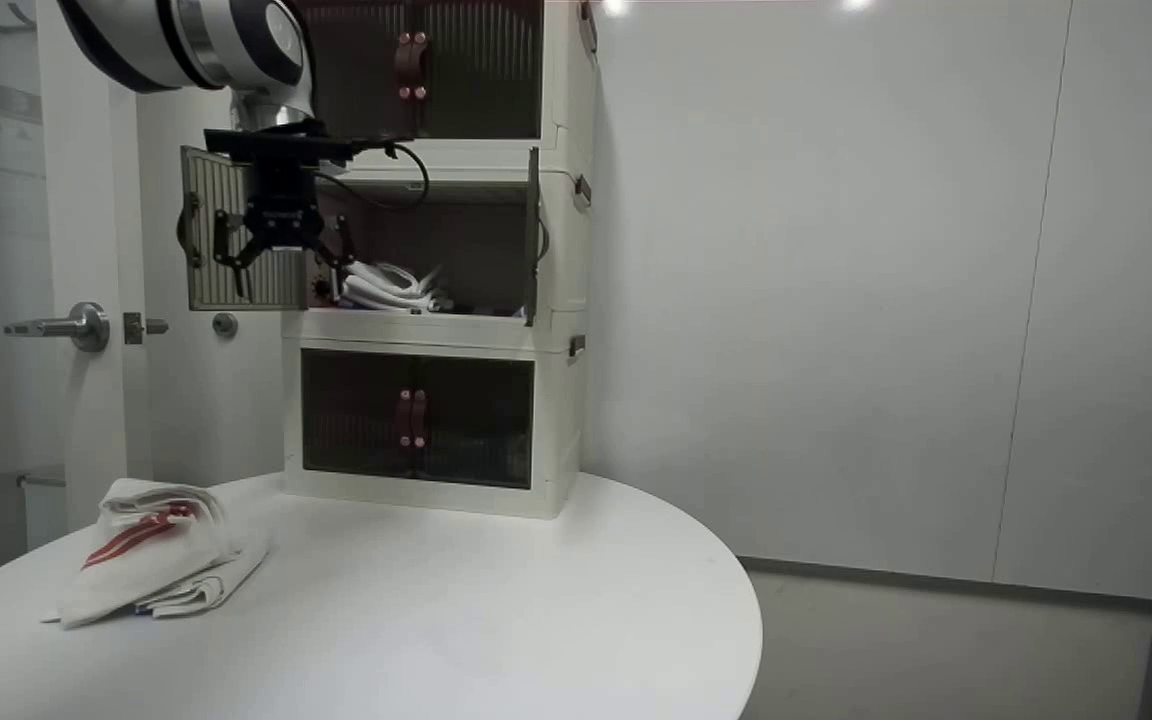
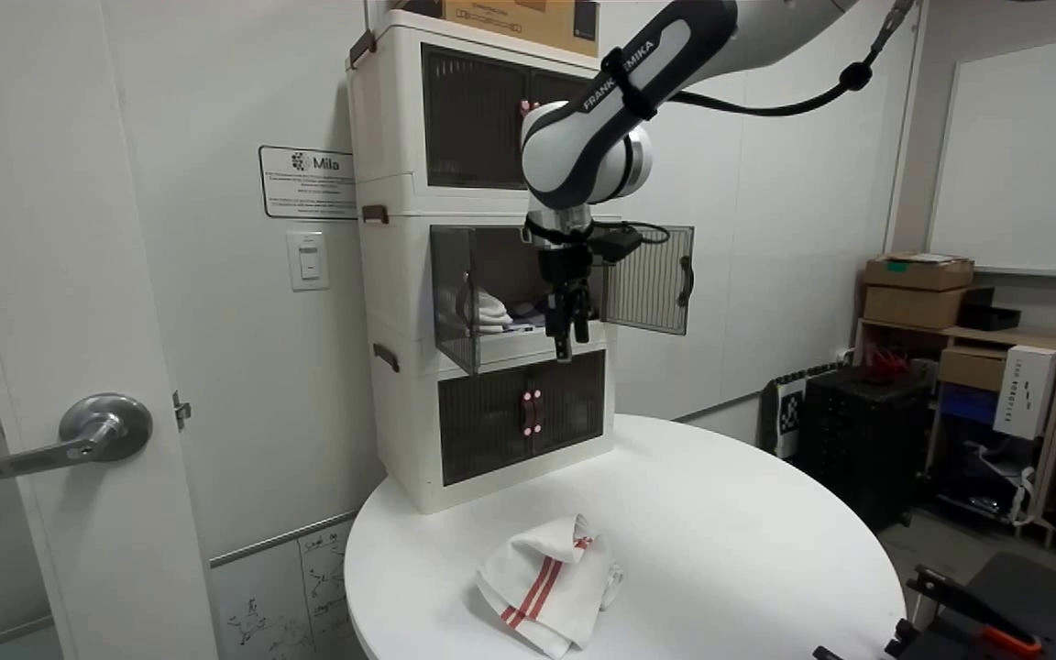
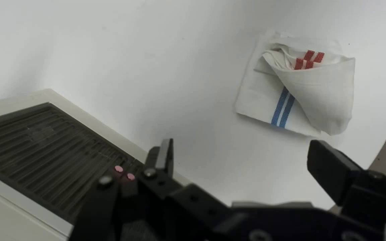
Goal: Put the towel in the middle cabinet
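A white folded towel with red and blue stripes lies on the round table, in both exterior views (image 1: pixel 171 560) (image 2: pixel 542 582) and the wrist view (image 3: pixel 330 93). I cannot tell whether it is one cloth or two. The middle cabinet (image 1: pixel 416 329) (image 2: pixel 395 275) has both doors swung open. White folded cloth (image 1: pixel 386 288) (image 2: pixel 489 312) lies inside it. My gripper (image 1: pixel 289 285) (image 2: pixel 572 346) (image 3: pixel 241 147) is open and empty, pointing down. It hangs high above the table in front of the middle cabinet, well apart from the towel.
The open cabinet doors (image 1: pixel 533 240) (image 2: pixel 652 280) stick out on both sides of the gripper. The bottom cabinet (image 1: pixel 416 490) (image 3: pixel 28 144) and top cabinet (image 1: pixel 476 70) have shut doors. The white round table (image 1: pixel 536 620) bears the cabinet stack. A room door handle (image 2: pixel 106 431) is nearby.
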`<state>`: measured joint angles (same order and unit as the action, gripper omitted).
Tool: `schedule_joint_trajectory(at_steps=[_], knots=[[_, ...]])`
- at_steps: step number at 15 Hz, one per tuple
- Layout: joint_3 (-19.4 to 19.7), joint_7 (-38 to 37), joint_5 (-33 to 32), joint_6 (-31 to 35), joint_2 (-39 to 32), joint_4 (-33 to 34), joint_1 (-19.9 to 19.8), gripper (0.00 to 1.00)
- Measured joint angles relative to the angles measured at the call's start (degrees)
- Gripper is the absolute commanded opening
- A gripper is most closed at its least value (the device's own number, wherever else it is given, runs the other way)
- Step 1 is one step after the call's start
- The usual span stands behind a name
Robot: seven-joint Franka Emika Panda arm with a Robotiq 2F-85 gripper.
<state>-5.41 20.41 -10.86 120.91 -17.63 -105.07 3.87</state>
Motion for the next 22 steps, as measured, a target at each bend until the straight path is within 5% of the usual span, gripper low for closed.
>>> schedule_joint_trajectory(at_steps=[4, 11, 22], knots=[[-0.53, 2.56, 6.65, 10.06, 3.60, -5.12, -1.56, 1.00], [-0.69, 2.95, 7.37, 10.87, 5.27, -6.86, -2.12, 1.00], [-2.16, -13.66, -11.38, 10.25, -4.43, -13.32, 9.56, 1.00]])
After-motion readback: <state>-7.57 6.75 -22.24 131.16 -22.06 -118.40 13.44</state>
